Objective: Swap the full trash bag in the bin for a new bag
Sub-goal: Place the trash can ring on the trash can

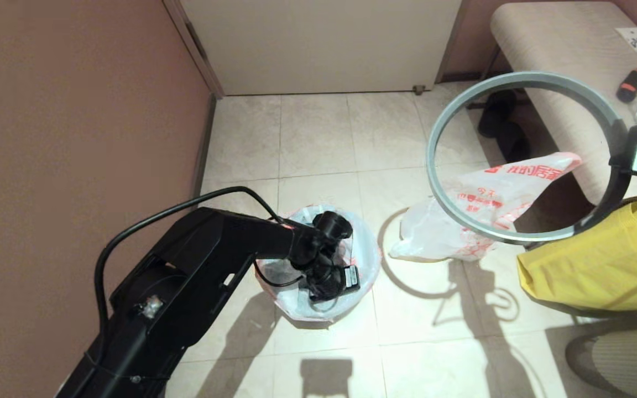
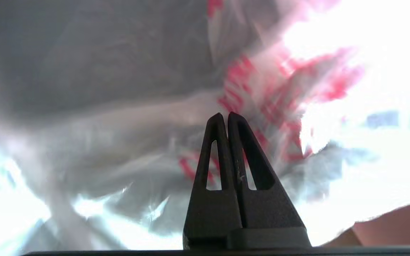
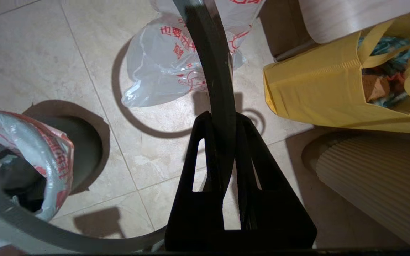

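Tiled floor (image 1: 318, 132) | left pincer (image 2: 225, 115) clenched inside bin's new bag (image 1: 365, 260) | right pincer (image 3: 222, 122) grasping hoop (image 1: 462, 108)

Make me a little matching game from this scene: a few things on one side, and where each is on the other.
1. grey hoop
2. new bag
3. full trash bag
4. yellow fabric bag

a. lying on the floor tiles
b. lining the bin
c. pinched in the right gripper, held in the air
d. standing by the bench

Pairs: 1-c, 2-b, 3-a, 4-d
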You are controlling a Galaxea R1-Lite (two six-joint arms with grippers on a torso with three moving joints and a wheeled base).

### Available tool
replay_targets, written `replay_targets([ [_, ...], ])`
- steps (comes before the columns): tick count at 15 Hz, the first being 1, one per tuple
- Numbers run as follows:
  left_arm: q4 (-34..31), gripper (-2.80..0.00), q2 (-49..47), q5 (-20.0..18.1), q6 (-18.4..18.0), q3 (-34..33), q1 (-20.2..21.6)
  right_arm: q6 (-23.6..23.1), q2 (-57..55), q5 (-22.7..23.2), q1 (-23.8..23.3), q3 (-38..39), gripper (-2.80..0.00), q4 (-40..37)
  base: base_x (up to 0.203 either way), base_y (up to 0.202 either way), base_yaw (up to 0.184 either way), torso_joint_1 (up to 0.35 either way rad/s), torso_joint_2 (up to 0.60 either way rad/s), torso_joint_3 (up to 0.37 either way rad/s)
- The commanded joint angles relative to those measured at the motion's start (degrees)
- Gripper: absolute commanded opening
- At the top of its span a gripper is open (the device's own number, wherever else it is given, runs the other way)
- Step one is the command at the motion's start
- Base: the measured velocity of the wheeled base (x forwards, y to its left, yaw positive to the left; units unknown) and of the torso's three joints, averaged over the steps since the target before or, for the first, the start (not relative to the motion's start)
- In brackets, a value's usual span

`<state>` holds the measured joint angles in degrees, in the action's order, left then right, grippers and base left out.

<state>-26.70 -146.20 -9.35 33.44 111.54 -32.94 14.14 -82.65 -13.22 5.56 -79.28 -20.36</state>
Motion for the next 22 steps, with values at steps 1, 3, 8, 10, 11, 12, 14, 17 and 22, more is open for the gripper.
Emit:
replay_targets([
  [1,-1.6,-2.80,2.7,-2.6,0.7,0.0,-1.4,0.0,0.5,0.0,0.1,-0.1,-2.80,-0.4,0.000,0.000,0.000,0.000,0.00,0.000],
  [3,-2.7,-2.80,3.1,-4.2,1.2,0.0,-1.9,0.0,0.5,0.0,0.1,-0.2,-2.80,-0.6,0.000,0.000,0.000,0.000,0.00,0.000],
  [8,-6.3,-2.80,12.5,-3.3,3.0,-2.2,0.8,2.1,-0.7,0.3,7.7,-3.3,-2.80,-5.8,0.000,0.000,0.000,0.000,0.00,0.000],
  [10,-6.7,-2.80,21.2,1.4,5.3,-6.0,1.2,4.4,-1.8,0.3,12.4,-3.3,-2.80,-8.8,0.000,0.000,0.000,0.000,0.00,0.000],
  [11,-6.8,-2.80,26.5,5.0,6.1,-9.2,1.3,5.2,-2.8,0.3,14.0,-3.2,-2.80,-10.4,0.000,0.000,0.000,0.000,0.00,0.000],
  [12,-6.7,-2.80,32.1,8.2,6.6,-12.6,1.3,5.3,-3.3,0.2,14.9,-3.2,-2.80,-11.1,0.000,0.000,0.000,0.000,0.00,0.000],
  [14,-5.8,-2.80,43.1,12.1,7.3,-18.4,1.2,5.4,-5.3,0.1,16.9,-3.0,-2.80,-11.3,0.000,0.000,0.000,0.000,0.00,0.000],
  [17,-4.5,-2.80,57.7,16.9,7.8,-23.3,0.3,6.7,-9.9,-0.1,23.2,-1.2,-2.80,-10.8,0.000,0.000,0.000,0.000,0.00,0.000],
  [22,-4.4,-2.80,73.1,20.4,-3.9,-33.0,0.5,5.6,-20.7,-0.9,32.9,-2.0,-2.80,-8.9,0.000,0.000,0.000,0.000,0.00,0.000],
])
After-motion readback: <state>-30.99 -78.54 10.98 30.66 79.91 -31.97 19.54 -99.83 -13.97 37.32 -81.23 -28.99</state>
